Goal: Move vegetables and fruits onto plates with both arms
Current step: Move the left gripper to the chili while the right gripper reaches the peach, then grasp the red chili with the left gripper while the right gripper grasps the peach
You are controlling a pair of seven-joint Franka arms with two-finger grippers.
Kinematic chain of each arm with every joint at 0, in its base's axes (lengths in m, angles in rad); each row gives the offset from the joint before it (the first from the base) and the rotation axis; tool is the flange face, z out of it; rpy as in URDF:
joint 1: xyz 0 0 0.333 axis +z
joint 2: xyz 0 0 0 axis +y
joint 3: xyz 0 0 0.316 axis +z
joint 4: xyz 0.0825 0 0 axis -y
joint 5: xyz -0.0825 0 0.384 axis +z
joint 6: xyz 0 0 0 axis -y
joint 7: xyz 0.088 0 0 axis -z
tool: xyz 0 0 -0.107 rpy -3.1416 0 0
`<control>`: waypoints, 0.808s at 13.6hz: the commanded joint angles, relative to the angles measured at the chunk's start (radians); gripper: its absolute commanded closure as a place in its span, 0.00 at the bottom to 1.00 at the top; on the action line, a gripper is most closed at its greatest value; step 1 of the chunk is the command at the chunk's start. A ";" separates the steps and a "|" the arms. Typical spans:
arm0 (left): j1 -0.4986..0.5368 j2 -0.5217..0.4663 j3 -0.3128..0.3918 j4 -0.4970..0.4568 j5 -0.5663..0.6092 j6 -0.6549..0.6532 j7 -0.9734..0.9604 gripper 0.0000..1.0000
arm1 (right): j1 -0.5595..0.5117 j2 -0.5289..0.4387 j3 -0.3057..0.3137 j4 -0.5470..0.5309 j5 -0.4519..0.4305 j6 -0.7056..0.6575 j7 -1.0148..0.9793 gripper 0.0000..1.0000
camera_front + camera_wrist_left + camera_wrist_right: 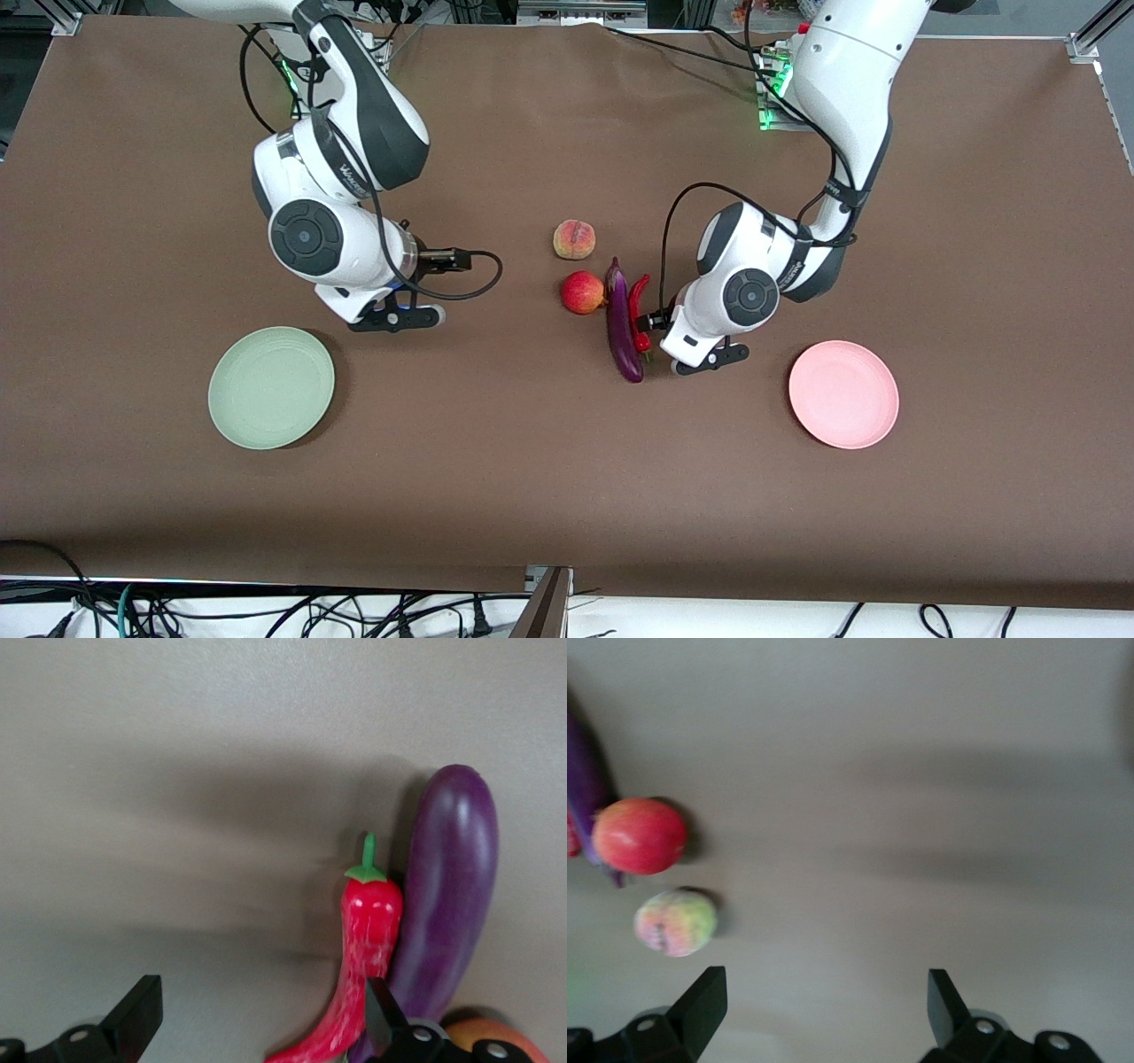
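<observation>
Two Franka arms work a brown worktop (532,496) w/ produce clustered mid-surface. Nearest the front camera, a pale green plate (271,387) lies toward the right arm's end and a pale pink plate (843,394) toward the left arm's end, both bare. The left gripper (261,1014) hangs low over the worktop just beside the produce, fingers (383,1014) spread wide & released, nothing between them; one finger sits right at the red chili pepper (359,970), which lies against the purple eggplant (447,904). In the front view the eggplant (622,321) runs lengthwise away from the camera, chili (638,306) on its left-arm side, the red apple-like fruit (582,292) touching its right-arm side. The peach (574,239) sits apart, farther from the camera than the apple. The right gripper (824,1005) moves over bare worktop, well apart from the produce & near the green plate, fingers (704,1001) likewise spread wide, holding nothing; apple (640,835) and peach (675,922) show off to one side.
</observation>
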 commanded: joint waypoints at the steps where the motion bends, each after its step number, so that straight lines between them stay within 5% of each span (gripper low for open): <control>1: -0.012 0.046 0.013 0.058 -0.012 0.014 -0.026 0.00 | 0.002 -0.015 0.001 -0.071 0.104 0.072 0.007 0.00; 5: -0.044 0.064 0.013 0.078 -0.012 0.017 -0.088 0.00 | 0.079 0.022 0.012 -0.162 0.234 0.244 0.009 0.00; 11: -0.050 0.075 0.013 0.078 -0.009 0.033 -0.088 0.01 | 0.194 0.079 0.011 -0.165 0.236 0.271 0.108 0.00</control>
